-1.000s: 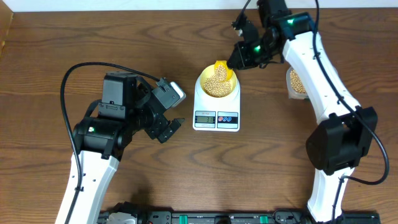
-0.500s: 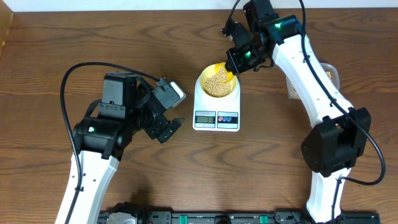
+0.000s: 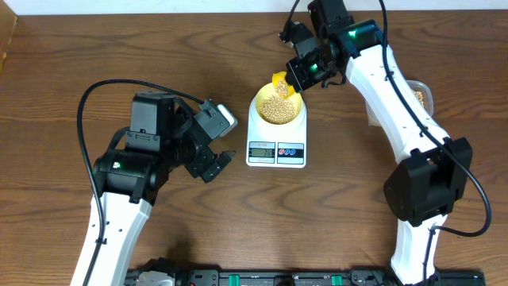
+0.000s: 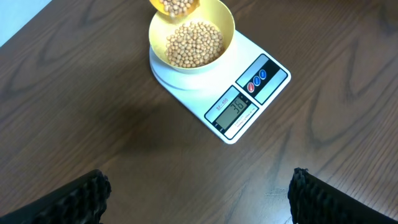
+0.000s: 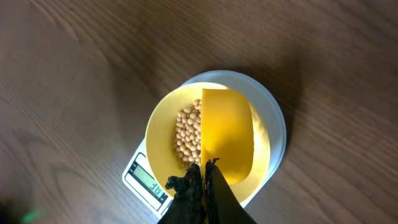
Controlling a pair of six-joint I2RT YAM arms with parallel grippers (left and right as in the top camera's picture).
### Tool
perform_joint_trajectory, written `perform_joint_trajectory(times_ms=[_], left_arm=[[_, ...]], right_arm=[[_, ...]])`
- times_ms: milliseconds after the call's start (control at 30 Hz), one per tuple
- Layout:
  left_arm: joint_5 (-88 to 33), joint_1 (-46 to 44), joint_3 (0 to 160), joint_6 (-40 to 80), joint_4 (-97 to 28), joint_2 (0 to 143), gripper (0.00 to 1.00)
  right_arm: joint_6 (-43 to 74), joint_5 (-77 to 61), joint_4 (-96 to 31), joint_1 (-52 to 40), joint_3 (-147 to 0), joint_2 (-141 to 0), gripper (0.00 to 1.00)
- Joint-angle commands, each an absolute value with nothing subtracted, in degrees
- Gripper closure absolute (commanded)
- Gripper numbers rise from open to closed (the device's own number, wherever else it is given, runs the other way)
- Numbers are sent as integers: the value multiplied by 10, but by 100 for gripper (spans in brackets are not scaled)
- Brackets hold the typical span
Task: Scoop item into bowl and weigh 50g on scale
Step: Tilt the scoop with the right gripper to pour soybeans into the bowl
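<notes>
The right gripper [image 5: 202,183], clamped on the yellow scoop [image 5: 227,140], holds it tilted over the bowl [image 5: 155,134] of beans [image 4: 193,42] on the scale [image 4: 249,102]. The left gripper [image 3: 211,164] is spread apart and holds nothing.

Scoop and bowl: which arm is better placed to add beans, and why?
Right. The right arm has jaws shut on the scoop, tipped over the bowl on the scale; the left arm sits aside, jaws open, empty.

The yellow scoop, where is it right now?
In the overhead view the yellow scoop hangs over the far rim of the bowl on the scale, pinched in the right gripper, in the table's far half.
</notes>
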State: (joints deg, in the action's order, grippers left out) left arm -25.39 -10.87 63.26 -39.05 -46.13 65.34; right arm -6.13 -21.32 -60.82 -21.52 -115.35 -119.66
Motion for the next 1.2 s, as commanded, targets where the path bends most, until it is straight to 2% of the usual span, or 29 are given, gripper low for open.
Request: perform_joint_trajectory(times_ms=[0, 867, 1167], left_arm=[[-259, -106, 628, -394, -462, 647, 6], [-259, -106, 628, -394, -462, 647, 6], [-259, -106, 628, -394, -462, 647, 6]], right_arm=[[-78, -214, -607, -218, -1166, -1202, 99], [-96, -213, -616, -228, -1166, -1202, 99], [-160, -213, -624, -230, -1166, -1202, 99]])
